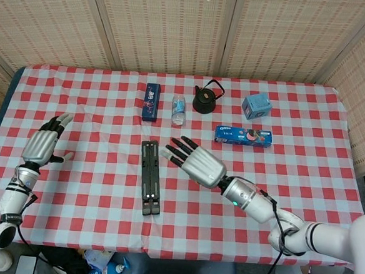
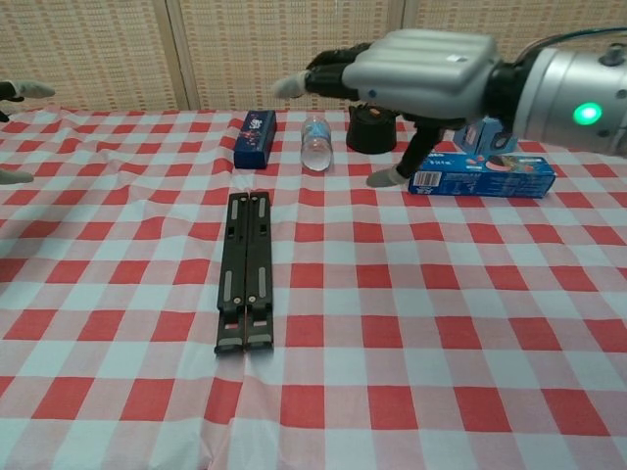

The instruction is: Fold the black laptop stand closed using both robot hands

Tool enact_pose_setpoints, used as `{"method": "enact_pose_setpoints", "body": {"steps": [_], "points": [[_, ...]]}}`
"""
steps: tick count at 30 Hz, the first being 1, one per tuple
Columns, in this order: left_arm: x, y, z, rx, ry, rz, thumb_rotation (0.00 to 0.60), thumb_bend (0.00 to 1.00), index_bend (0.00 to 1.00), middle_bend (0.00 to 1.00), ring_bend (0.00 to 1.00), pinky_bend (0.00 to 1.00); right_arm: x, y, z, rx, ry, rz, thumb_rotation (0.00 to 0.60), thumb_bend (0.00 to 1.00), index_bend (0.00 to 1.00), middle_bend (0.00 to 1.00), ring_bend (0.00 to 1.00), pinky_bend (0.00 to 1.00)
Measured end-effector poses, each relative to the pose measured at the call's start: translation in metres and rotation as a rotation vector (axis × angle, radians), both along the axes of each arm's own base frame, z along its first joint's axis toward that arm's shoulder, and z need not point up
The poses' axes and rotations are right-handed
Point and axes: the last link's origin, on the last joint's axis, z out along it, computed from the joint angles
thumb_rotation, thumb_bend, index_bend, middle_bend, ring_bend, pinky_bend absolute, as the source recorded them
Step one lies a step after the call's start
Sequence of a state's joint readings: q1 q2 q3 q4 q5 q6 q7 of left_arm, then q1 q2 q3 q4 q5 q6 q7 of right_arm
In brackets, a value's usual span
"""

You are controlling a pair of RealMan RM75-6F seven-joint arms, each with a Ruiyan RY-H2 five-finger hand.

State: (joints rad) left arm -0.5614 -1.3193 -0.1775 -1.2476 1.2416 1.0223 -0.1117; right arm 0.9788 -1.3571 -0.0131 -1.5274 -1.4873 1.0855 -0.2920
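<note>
Black laptop stand folded flat, untouched

the laptop stand lies flat near the middle of the table, its length running from front to back. the right hand hangs just to its right, above the cloth and apart from it, and the left hand is well off to its left, near the table's left edge. behind the stand, along the back, sit from left to right a box, a bottle on its side, a kettle and a small carton. a long cookie packet lies in front of the carton.
</note>
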Motion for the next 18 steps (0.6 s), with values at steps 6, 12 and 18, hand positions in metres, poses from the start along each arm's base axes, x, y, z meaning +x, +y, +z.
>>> {"method": "enact_pose_setpoints", "body": {"steps": [6,12,18], "points": [[-0.008,-0.019,0.018,0.064,0.015,0.021,0.6,0.22,0.0,0.0,0.0,0.15,-0.056,0.022,0.045,-0.162,-0.111,-0.205,0.6,0.2,0.0,0.15,0.0,0.19],[-0.023,-0.044,0.038,0.093,0.047,0.04,0.6,0.22,0.0,0.0,0.0,0.15,-0.11,0.053,0.075,-0.263,-0.16,-0.402,0.6,0.2,0.0,0.15,0.01,0.19],[-0.03,-0.073,0.051,0.131,0.027,0.056,0.6,0.22,0.0,0.0,0.0,0.15,-0.148,0.089,0.1,-0.335,-0.214,-0.55,0.6,0.2,0.0,0.15,0.01,0.19]]}}
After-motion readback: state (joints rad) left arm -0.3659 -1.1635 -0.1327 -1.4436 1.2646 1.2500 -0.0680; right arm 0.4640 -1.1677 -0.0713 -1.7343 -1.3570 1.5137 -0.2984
